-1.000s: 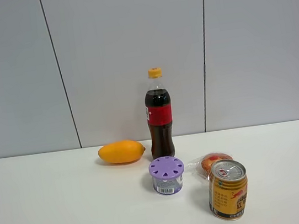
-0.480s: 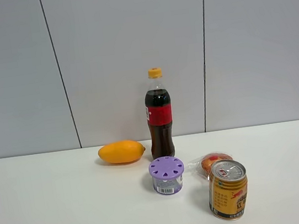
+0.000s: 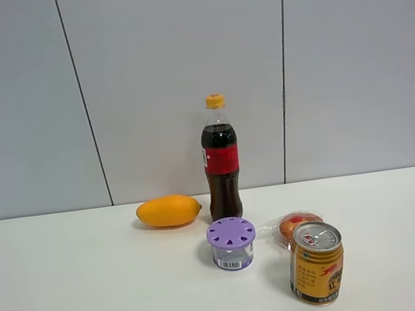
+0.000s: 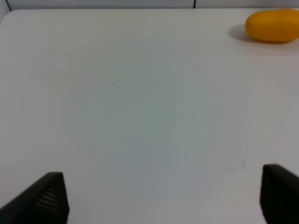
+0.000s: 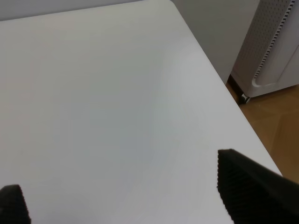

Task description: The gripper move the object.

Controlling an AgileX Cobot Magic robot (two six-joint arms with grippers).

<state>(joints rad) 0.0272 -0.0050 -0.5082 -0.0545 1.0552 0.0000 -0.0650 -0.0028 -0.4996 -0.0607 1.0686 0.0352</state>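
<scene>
Fingers [image 5: 247, 186] of the right gripper [image 5: 126, 196] stand spread wide over bare white counter [image 5: 93, 93], near its right edge, pinching nothing. The left gripper [image 4: 163, 196] is spread too, a mango [image 4: 272, 25] far ahead of it. Neither wrist view shows the gold drink can [image 3: 316, 263]; it stands upright, long axis vertical, on the counter's right side just in front of a wrapped snack [image 3: 295, 223], so the right arm is likely nearer.

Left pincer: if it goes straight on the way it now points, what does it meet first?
Probably nothing: ahead of the open left pincer lies only bare white table up to its far edge. The mango sits off to the side, though depth is unclear.
</scene>
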